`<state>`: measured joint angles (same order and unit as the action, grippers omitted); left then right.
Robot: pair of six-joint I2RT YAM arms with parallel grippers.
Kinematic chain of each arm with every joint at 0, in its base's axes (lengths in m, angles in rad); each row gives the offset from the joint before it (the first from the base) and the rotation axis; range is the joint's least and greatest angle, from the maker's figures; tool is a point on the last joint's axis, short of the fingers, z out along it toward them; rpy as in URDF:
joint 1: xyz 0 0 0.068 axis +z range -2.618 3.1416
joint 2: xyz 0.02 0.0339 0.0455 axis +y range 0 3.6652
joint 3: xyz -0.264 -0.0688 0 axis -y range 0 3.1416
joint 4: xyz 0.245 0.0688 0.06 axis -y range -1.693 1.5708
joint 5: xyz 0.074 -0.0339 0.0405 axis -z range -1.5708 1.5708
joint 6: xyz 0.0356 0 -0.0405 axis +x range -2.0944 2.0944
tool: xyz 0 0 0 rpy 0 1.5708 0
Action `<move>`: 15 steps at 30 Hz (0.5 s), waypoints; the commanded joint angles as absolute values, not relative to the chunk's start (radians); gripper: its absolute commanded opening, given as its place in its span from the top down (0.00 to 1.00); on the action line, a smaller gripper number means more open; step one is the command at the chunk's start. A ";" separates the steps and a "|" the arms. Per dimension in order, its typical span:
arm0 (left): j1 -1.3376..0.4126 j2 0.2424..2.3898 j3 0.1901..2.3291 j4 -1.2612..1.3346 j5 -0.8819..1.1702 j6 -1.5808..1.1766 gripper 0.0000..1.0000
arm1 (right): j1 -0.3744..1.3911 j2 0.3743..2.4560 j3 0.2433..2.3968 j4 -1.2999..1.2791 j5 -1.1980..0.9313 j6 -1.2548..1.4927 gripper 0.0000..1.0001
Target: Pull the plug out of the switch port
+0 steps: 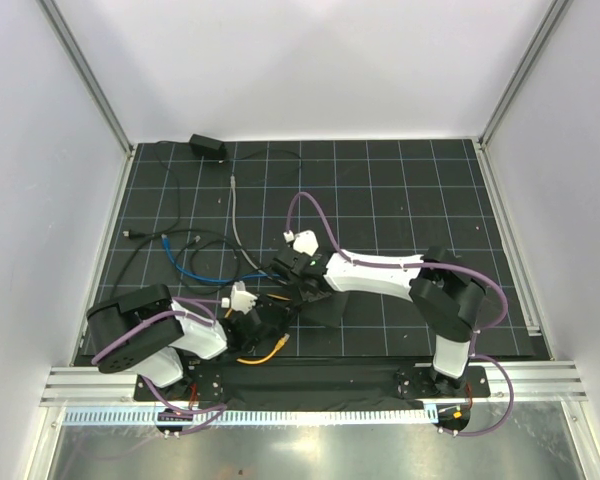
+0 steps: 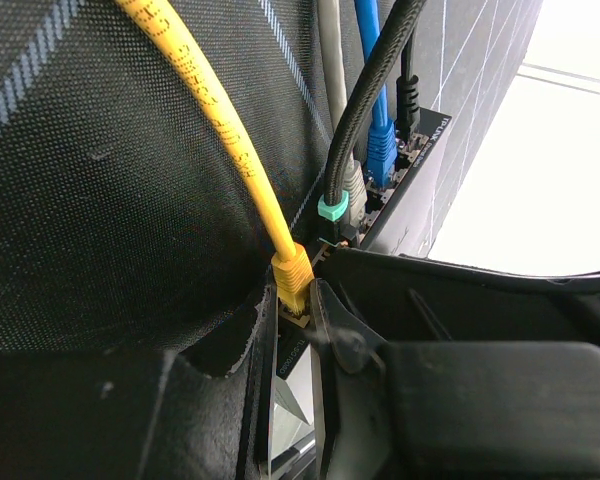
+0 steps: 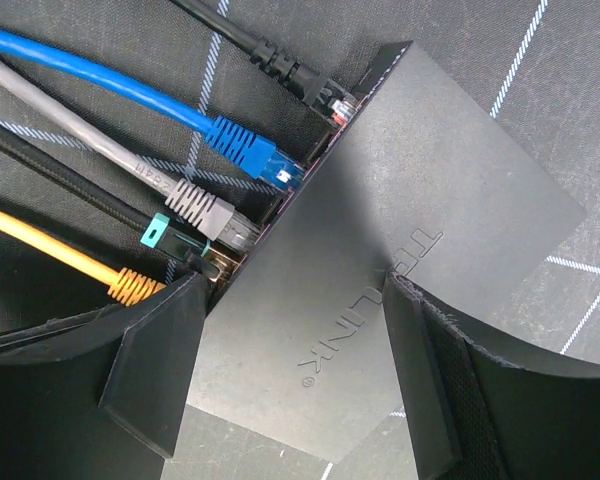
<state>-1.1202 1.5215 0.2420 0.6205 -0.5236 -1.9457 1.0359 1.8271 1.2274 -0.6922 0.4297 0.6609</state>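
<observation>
Yellow plug (image 2: 292,276) sat pinched in our left gripper (image 2: 298,312). Our right gripper (image 3: 292,300) straddled the switch (image 3: 430,190), jaws apart.

You have one TP-LINK switch (image 3: 400,200), a flat black box. Five leads meet its long edge. Four are patch cables, one per colour: yellow patch cable (image 3: 50,245), black patch cable (image 3: 50,165) with a teal boot, grey patch cable (image 3: 100,150), blue patch cable (image 3: 110,75). The fifth is a single black power lead (image 3: 265,55). One power adapter (image 1: 208,147) at the back. One gridded mat (image 1: 400,190). Two arms: left arm (image 1: 145,335), right arm (image 1: 380,272).
</observation>
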 commanded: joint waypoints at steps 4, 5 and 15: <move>-1.126 1.517 0.181 0.425 -0.552 -1.898 1.00 | 1.080 1.824 1.189 -0.701 0.508 0.661 0.22; -1.124 1.510 0.181 0.416 -0.563 -1.901 1.00 | 1.086 1.824 1.180 -0.698 0.512 0.655 0.22; -1.121 1.414 0.173 0.321 -0.627 -1.905 1.00 | 1.100 1.809 1.042 -0.614 0.511 0.603 0.22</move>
<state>-1.1252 1.4292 0.2165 0.5152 -0.5545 -1.9480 1.1053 1.7809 1.1210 -0.5610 0.5182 0.6353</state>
